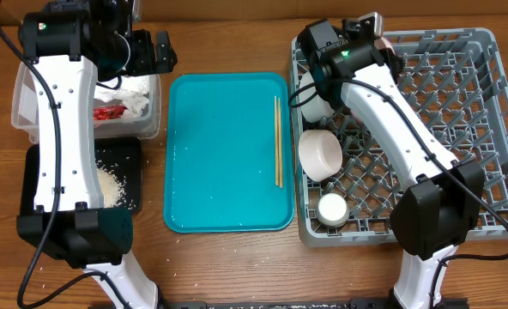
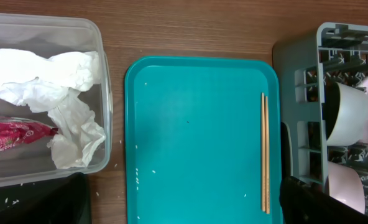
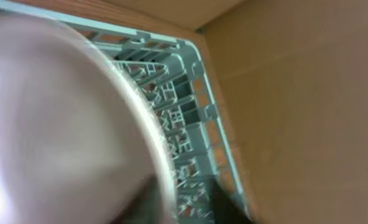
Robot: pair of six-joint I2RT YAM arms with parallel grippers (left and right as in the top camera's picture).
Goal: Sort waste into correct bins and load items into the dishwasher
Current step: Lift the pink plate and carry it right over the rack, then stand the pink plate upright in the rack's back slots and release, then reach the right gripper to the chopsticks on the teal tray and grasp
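I am logging the right pincer, grip unreadable, with a round pale pink plate close before it above the large grey plastic dish rack, the left pincer spread empty, and flagging a mis-slotted plate toppling onto the white bowl.

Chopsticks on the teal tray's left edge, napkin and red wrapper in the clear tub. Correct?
No. The chopsticks lie along the right edge of the teal tray, per the overhead view. The napkin and red wrapper are in the clear tub.

Open tray surface beside chopsticks
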